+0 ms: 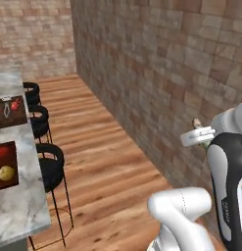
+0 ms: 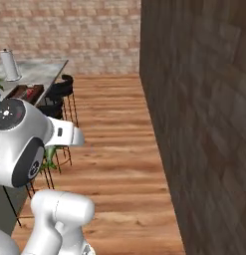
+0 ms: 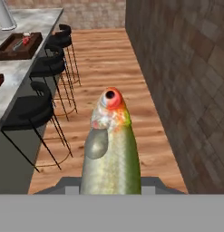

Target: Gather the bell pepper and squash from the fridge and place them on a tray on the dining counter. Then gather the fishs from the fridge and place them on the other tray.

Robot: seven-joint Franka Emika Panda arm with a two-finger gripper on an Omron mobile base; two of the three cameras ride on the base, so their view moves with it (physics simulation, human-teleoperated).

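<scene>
Fish, greenish-silver with a reddish head, stands up from the bottom of the hand view, pinched in the claw, whose tips are hidden beneath the body. Beyond it lies the dining counter, a marble surface, with three black stools along its edge. One dark tray sits near the surface's far end, holding a small reddish item that I cannot identify; the corner of a second tray shows at the left edge.

Left base view: the robot arm rises at lower right, and a small part of the fish shows above the white wrist. On the surface lie two trays. The near tray carries one yellow squash and one red bell pepper. The far tray carries one reddish piece and one slender grey shape, too small to name.

Right base view: the arm's white body stands at left, with the far tray and a white roll on the surface.

Judged progress: the vegetable step looks done; the held fish is yet to be set on the far tray.
</scene>
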